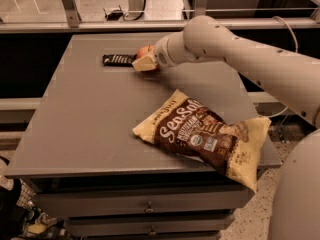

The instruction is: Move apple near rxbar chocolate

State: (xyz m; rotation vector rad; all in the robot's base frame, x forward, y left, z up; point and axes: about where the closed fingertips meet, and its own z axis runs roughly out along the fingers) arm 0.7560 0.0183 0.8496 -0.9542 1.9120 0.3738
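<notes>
The rxbar chocolate (118,59), a flat black bar with pale lettering, lies on the grey table (90,119) at its far left. My gripper (144,63) is just right of the bar's end, low over the table. It is opening at the apple (145,50). Only a small orange-red part of the apple shows above the cream finger (144,65). The apple is close beside the bar's right end. I cannot tell whether it rests on the table.
A large yellow-and-brown chip bag (205,134) lies on the table's right front, reaching over the right edge. My arm (240,54) crosses above the table's far right. Metal rails (70,6) run behind the table. Drawers (145,204) sit under the front edge.
</notes>
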